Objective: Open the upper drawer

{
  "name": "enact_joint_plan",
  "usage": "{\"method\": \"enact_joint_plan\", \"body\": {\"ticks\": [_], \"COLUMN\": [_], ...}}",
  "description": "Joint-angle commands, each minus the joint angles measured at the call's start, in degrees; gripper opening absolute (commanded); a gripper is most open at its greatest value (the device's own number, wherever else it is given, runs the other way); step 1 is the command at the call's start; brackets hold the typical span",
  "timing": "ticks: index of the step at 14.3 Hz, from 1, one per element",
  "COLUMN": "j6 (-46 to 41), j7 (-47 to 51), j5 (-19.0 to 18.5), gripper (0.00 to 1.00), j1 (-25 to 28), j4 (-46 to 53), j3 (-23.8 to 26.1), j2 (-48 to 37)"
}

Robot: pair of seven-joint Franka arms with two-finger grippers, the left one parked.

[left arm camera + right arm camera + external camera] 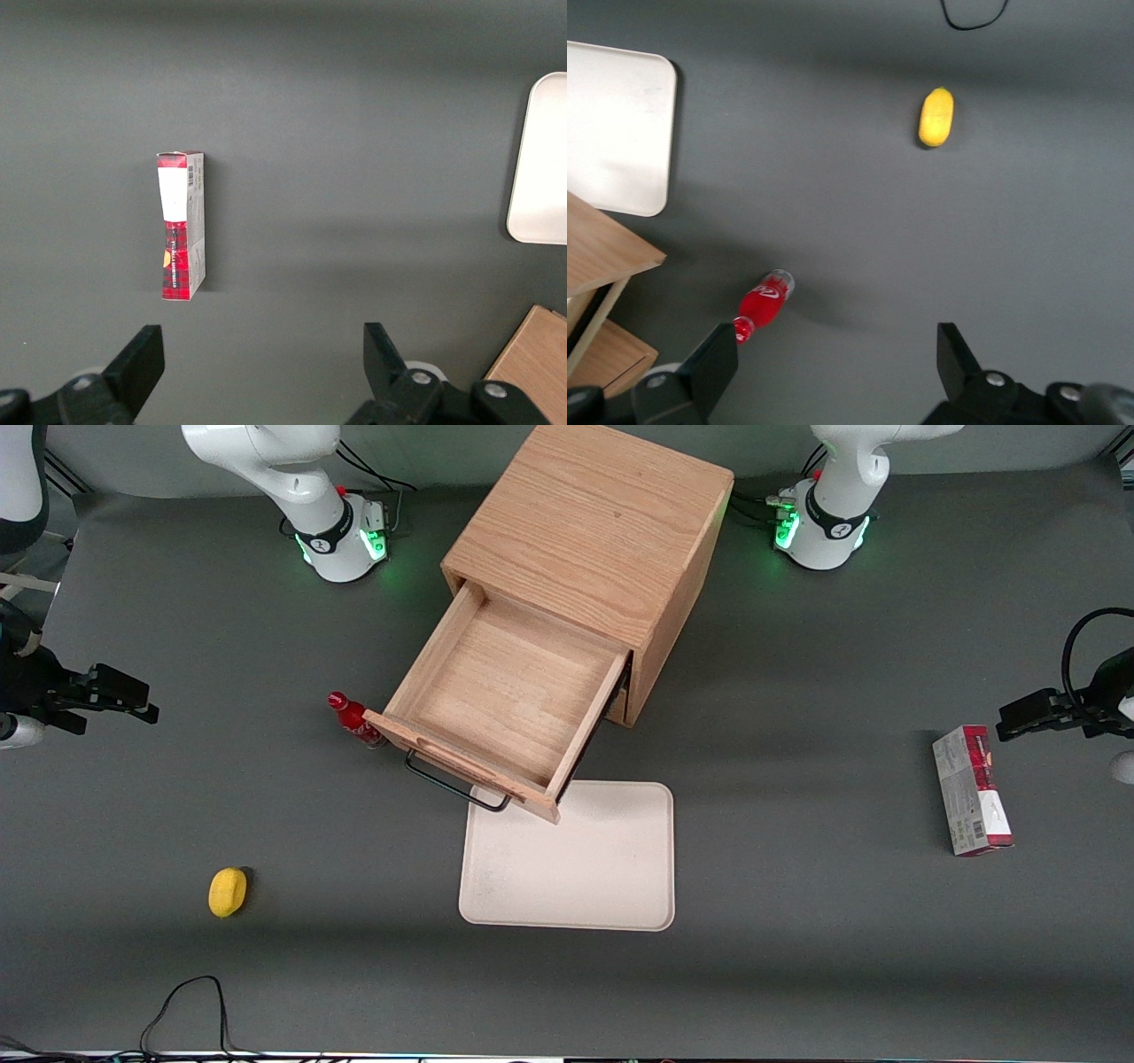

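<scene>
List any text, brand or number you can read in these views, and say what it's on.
None can be read.
Red and white carton: barcode and print, too small to read.
Red bottle: white script on the label, too blurred to read.
Upper drawer, tray, yellow fruit: no markings.
Gripper, open, hangs above the bare table.

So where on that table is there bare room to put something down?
Bare patches: between the lemon and the tray, and between the tray and the red box. It is crowded by the pulled-out upper drawer, beside the red bottle. The open hand hovers at the working arm's end.
</scene>
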Motion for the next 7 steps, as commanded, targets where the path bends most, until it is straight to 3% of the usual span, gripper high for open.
{"method": "enact_joint_plan", "body": {"ticks": [1, 7], "j6": [1.1, 1.3], "j7": [1.8, 1.4], "j5": [-1.7, -2.0], "gripper": [1.0, 1.0], "j1": [-0.5, -0.6], "j4": [-0.6, -0.9], "j3": [0.9, 0.9], "j2": [0.3, -0.3]}}
